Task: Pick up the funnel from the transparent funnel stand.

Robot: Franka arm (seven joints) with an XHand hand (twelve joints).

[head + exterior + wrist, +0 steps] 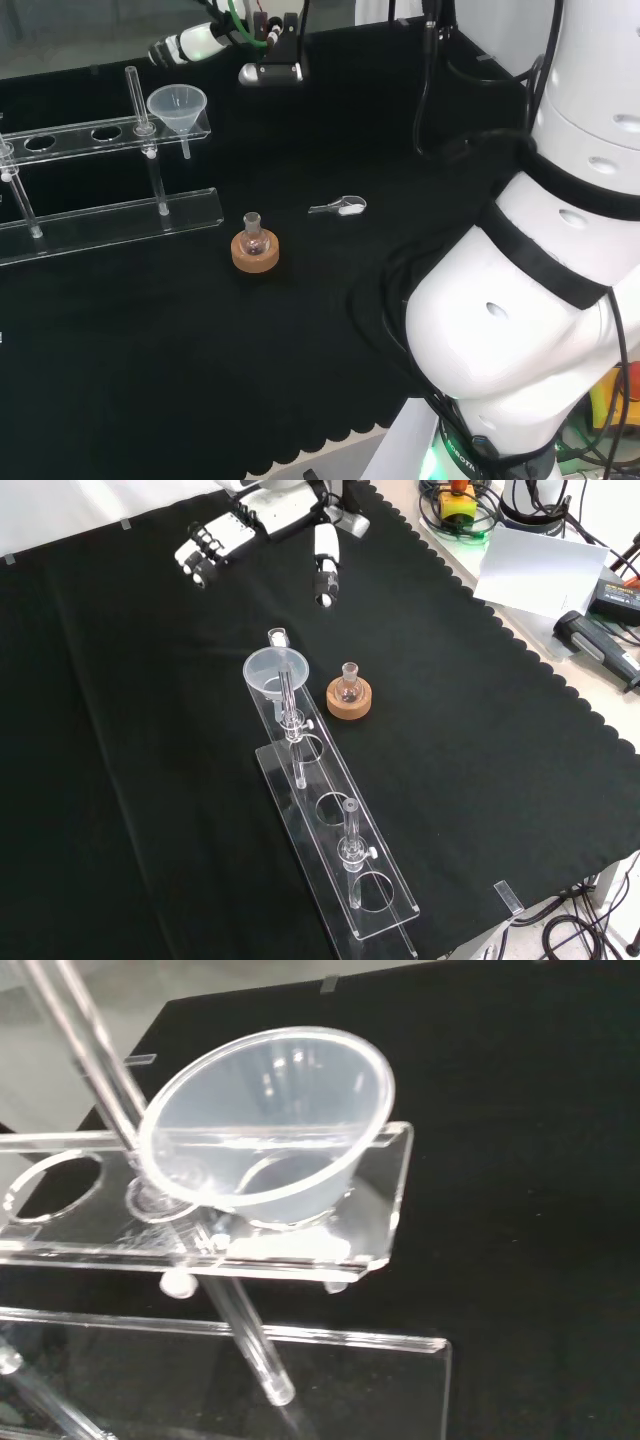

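Item: clear plastic cone-shaped funnel [272,672]. It is seated in the end hole of the upper shelf of the transparent acrylic funnel stand [340,855], its stem hanging down through the hole towards the lower shelf. In the front view this is the stand's far end; in the head view the funnel [178,107] is seen at the stand's right end [110,215]. In the wrist view the funnel's wide mouth [268,1120] is seen close up, tilted in the picture, resting on the shelf [380,1210] beside a slanting clear post.

Item: black and white robot hand [215,542]. It is held above the black cloth [480,740] at the top of the front view, beyond the funnel end of the stand and apart from it. Its fingers [197,560] are extended and its thumb is spread well to the side; nothing is held.

Item: small round-bottomed glass flask [349,687]. It stands upright on a cork ring [348,702], just beside the funnel end of the stand.

Item: small clear scoop with white contents [340,207]. It lies on the cloth, to the right of the flask [253,235] in the head view.
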